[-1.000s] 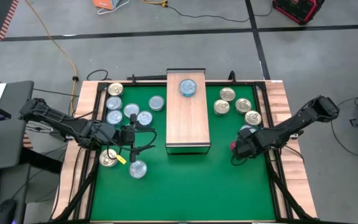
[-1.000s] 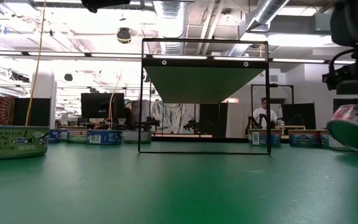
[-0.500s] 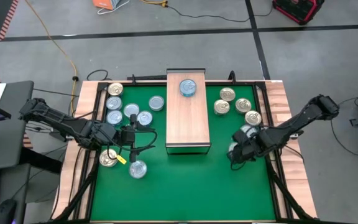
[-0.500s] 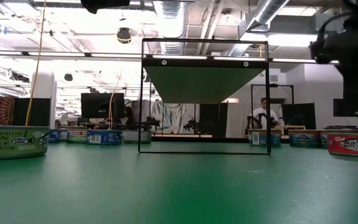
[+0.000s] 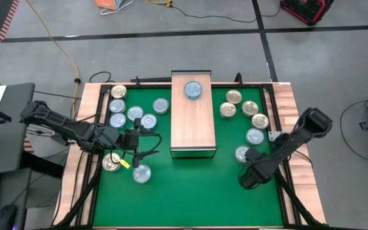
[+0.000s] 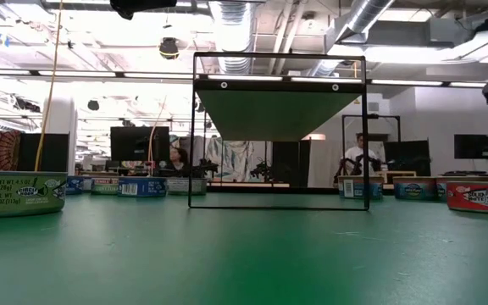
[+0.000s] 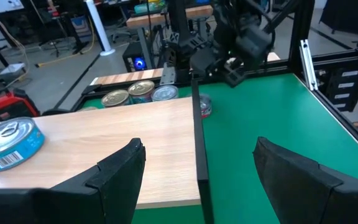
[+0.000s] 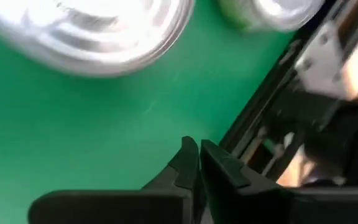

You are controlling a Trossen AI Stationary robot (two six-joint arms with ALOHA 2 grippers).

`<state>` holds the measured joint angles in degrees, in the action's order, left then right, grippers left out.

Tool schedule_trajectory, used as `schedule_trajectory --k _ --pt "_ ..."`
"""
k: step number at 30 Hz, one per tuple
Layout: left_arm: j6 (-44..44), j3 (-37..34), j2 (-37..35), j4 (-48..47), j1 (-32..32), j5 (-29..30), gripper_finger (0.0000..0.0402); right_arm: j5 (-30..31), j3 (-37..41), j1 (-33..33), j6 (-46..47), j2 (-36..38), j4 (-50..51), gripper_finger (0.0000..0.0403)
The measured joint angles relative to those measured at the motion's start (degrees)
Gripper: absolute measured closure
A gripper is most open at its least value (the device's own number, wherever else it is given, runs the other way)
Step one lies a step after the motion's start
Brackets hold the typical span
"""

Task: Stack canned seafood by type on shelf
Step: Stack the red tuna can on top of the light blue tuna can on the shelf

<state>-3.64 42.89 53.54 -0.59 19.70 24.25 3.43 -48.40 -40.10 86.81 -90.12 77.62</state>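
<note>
The shelf (image 5: 193,115) is a light-wood block mid-table, with one blue-topped tin (image 5: 193,89) lying flat on its far end. Several tins sit on the green mat to its left (image 5: 135,114) and to its right (image 5: 250,107). My right gripper (image 5: 246,179) is shut and empty, hovering near the middle of the table's right side, just nearer than a silver-topped tin (image 5: 242,154) that rests flat on the mat. The right wrist view shows that tin (image 8: 92,31) beyond the shut fingers (image 8: 197,152). My left gripper (image 7: 199,146) is open and empty, left of the shelf (image 7: 104,143).
Two more tins lie near my left gripper, one gold (image 5: 111,163) and one silver (image 5: 142,173). A black frame rail (image 5: 285,172) edges the mat beside my right arm. The near edge of the green mat (image 5: 190,198) holds nothing. People show in the room behind (image 6: 358,157).
My right gripper lowered a tilted, red-labelled tin flat onto the mat right of the shelf and let it go. It then drew back toward the table's near edge, leaving the tin where it was set.
</note>
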Motion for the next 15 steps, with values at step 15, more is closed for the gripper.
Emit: schedule_trajectory --k 15 --pt "-0.11 0.0 -0.02 0.11 0.0 0.02 0.0114 15.0 0.85 3.61 -16.16 -5.32 -24.32 0.0346"
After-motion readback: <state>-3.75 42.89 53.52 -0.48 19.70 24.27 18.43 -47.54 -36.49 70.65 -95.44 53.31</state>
